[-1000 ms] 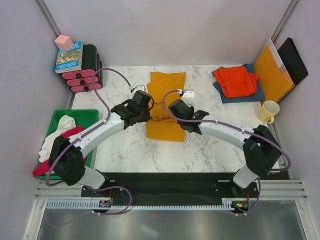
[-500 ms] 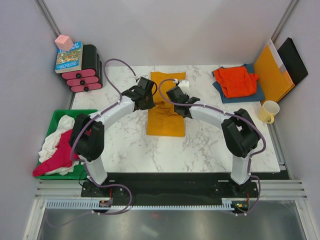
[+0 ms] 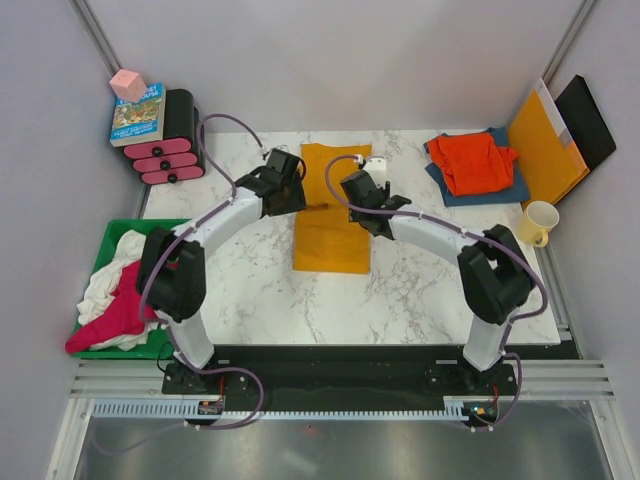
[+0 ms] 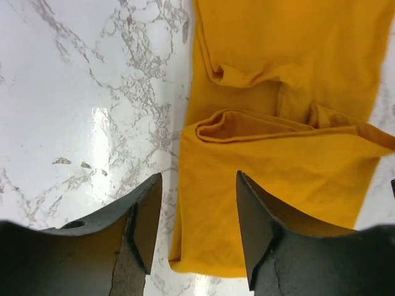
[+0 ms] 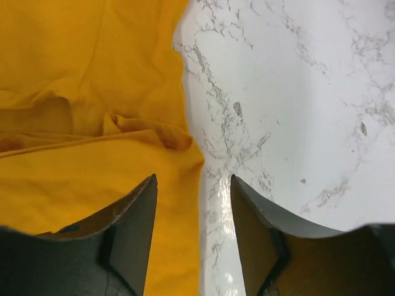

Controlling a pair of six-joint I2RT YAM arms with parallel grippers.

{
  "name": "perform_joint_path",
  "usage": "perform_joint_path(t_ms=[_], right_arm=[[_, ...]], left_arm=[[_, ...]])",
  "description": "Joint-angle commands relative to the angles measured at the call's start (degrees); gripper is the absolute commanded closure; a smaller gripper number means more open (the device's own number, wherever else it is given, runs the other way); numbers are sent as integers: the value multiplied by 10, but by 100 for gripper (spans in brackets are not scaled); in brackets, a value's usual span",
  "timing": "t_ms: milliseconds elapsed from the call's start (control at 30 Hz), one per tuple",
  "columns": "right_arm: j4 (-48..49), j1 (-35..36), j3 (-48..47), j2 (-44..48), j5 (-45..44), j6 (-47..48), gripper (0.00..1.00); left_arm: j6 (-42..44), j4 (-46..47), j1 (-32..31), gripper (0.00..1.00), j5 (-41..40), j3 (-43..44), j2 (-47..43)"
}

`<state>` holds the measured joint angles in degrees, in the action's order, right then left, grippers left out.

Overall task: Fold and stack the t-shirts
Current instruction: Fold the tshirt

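Top external view: left claw [image 3: 296, 192] and right claw [image 3: 352, 192] hang open, empty, over each side of the soft mustard-yellow cloth t-shirt [image 3: 333, 242] by the far edge of the counter [image 3: 250, 290], probably to pinch it.

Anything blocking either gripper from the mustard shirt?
Nothing visible. The left gripper and right gripper, both open, sit over the side edges of the mustard shirt; only cloth and marble table show between their fingers.

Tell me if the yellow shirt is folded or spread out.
Folded: the yellow shirt is a narrow strip, one layer lapped over another.
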<state>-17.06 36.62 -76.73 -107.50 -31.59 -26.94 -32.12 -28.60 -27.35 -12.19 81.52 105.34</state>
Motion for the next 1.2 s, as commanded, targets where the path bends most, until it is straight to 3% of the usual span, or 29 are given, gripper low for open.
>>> perform_joint_path(t_ms=[0,100,133,267,400,633,900,1167], right_arm=[[19,33,55,103,-7,-13,41],[30,59,111,142,26,-43,60],[38,67,127,145,34,-50,76],[72,72,179,123,57,-80,99],[106,74,192,87,58,-83,100],[96,78,209,66,60,-104,100],[81,116,313,139,58,-145,100],[62,174,405,216,46,-196,100]], left_arm=[[-13,9,-9,42,3,-40,-104],[-30,21,-29,54,27,-93,-141],[-36,26,-42,58,32,-107,-148],[-53,74,-65,75,47,-178,-139],[-60,100,-74,83,66,-196,-97],[-76,116,-89,84,76,-231,-71],[-123,123,-139,85,66,-330,-112],[-196,112,-205,85,53,-436,-210]])
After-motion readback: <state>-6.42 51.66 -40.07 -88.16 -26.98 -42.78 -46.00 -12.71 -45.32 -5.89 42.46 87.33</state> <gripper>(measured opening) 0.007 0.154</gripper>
